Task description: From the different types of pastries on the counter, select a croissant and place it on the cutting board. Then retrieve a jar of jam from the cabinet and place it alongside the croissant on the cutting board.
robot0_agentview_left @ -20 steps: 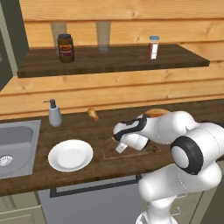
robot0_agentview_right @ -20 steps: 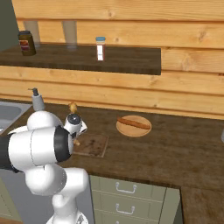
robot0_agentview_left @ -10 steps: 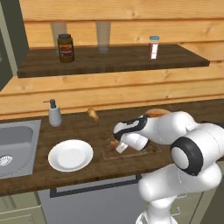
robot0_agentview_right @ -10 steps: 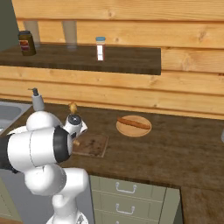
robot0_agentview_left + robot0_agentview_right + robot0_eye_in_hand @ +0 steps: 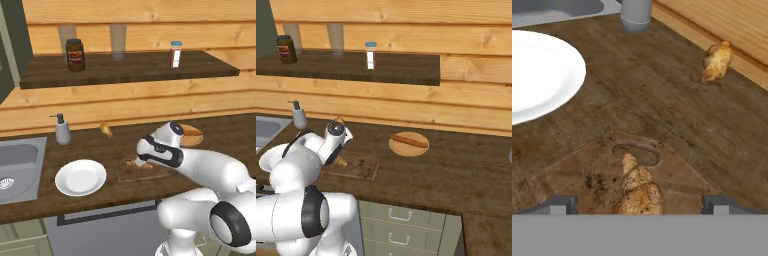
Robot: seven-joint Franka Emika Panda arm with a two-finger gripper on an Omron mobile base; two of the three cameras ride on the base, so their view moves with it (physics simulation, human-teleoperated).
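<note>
Croissant (image 5: 638, 190) lies on the board (image 5: 587, 175), between our spread fingertips (image 5: 559, 204), released. Our gripper (image 5: 136, 164) hangs just above; jam (image 5: 75, 55) sits on the shelf (image 5: 125, 67).

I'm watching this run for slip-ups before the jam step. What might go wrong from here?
The croissant lies on the cutting board between the open gripper fingertips; lifting off carelessly may drag it along. The jam jar stands on the shelf beside a glass, which a wide reach might knock. A second pastry sits by the wall.
</note>
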